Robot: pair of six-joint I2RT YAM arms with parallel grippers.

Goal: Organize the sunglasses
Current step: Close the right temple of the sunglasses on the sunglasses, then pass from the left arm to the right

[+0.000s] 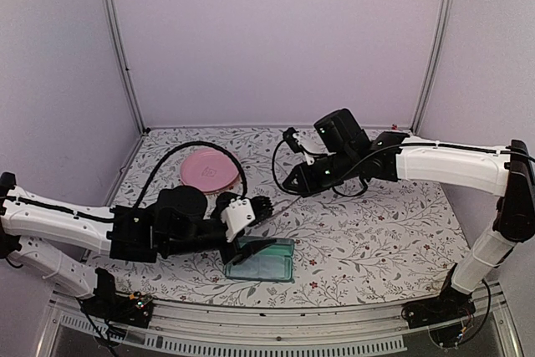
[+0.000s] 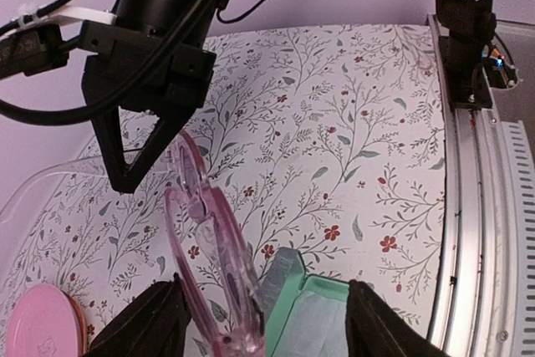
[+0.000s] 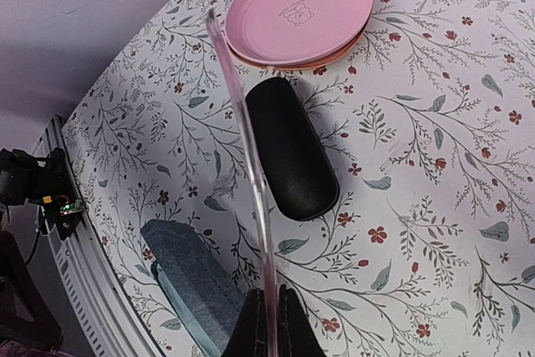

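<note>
We see bare surface (image 2: 351, 131) beyond the left end effector (image 2: 263, 290), out to the rail (image 2: 481, 206). Its jaws stand apart around the sunglasses (image 2: 209, 232), the frame close against one finger. The right end effector (image 3: 269, 323) is clamped on a temple arm. Beneath lie an open case (image 2: 282, 277), a black case (image 3: 288, 148) and a plate (image 3: 299, 7).
</note>
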